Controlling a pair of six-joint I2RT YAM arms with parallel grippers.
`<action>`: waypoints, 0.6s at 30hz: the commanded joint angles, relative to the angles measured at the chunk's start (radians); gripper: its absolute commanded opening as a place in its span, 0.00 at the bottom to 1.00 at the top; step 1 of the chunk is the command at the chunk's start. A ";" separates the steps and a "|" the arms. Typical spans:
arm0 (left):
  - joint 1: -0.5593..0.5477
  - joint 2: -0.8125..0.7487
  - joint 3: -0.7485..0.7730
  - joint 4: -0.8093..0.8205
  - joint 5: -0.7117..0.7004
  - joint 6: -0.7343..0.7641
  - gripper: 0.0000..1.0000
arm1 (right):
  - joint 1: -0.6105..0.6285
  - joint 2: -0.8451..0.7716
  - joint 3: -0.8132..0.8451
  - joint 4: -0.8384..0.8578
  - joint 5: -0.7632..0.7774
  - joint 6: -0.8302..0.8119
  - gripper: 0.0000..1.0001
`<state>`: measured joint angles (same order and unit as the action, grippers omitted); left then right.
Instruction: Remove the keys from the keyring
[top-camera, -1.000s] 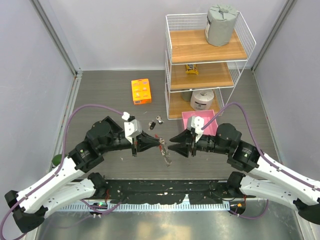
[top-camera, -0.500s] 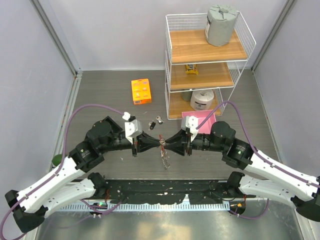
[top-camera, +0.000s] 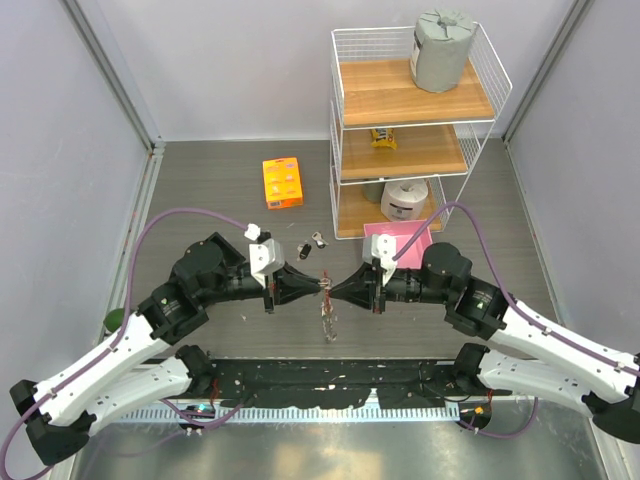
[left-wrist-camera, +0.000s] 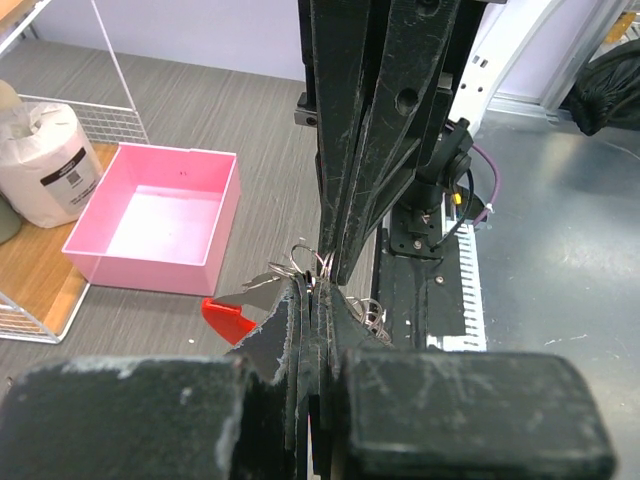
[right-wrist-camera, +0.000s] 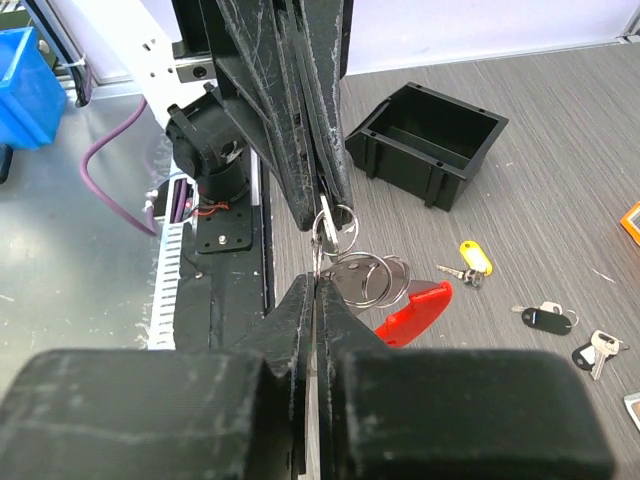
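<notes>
The keyring (top-camera: 327, 308) hangs in the air between my two grippers, above the table's near middle. Its silvery rings (right-wrist-camera: 366, 277) and red fob (right-wrist-camera: 416, 308) show in the right wrist view, and the red fob (left-wrist-camera: 227, 318) also shows in the left wrist view. My left gripper (top-camera: 321, 287) is shut on a ring (left-wrist-camera: 300, 262). My right gripper (top-camera: 334, 291) faces it tip to tip and is shut on the ring too (right-wrist-camera: 316, 283). Loose keys lie on the table: a yellow-tagged one (right-wrist-camera: 470, 260), dark-headed ones (right-wrist-camera: 545, 319), and two (top-camera: 311, 245) behind the grippers.
An orange box (top-camera: 283, 183) lies at the back. A white wire shelf (top-camera: 410, 130) stands at the back right with a grey roll (top-camera: 443, 50) on top. A pink tray (left-wrist-camera: 150, 215) sits by its foot. A black box (right-wrist-camera: 425, 130) stands on the table.
My right gripper moved left to meet the left gripper's tip and shut on the keyring. The left arm stayed nearly still.
</notes>
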<state>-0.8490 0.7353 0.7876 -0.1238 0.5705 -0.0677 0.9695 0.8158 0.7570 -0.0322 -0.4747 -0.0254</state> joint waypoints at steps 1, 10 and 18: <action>0.002 -0.007 0.039 0.050 0.015 0.006 0.00 | 0.000 -0.032 0.045 0.038 -0.022 -0.001 0.05; 0.002 0.012 0.050 -0.010 -0.003 0.052 0.00 | 0.001 0.065 0.234 -0.265 -0.031 0.024 0.05; 0.002 0.022 0.061 -0.023 -0.001 0.060 0.00 | 0.011 0.160 0.340 -0.423 -0.065 0.022 0.05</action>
<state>-0.8486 0.7532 0.8005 -0.1467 0.5686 -0.0334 0.9695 0.9432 1.0195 -0.3870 -0.5018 -0.0162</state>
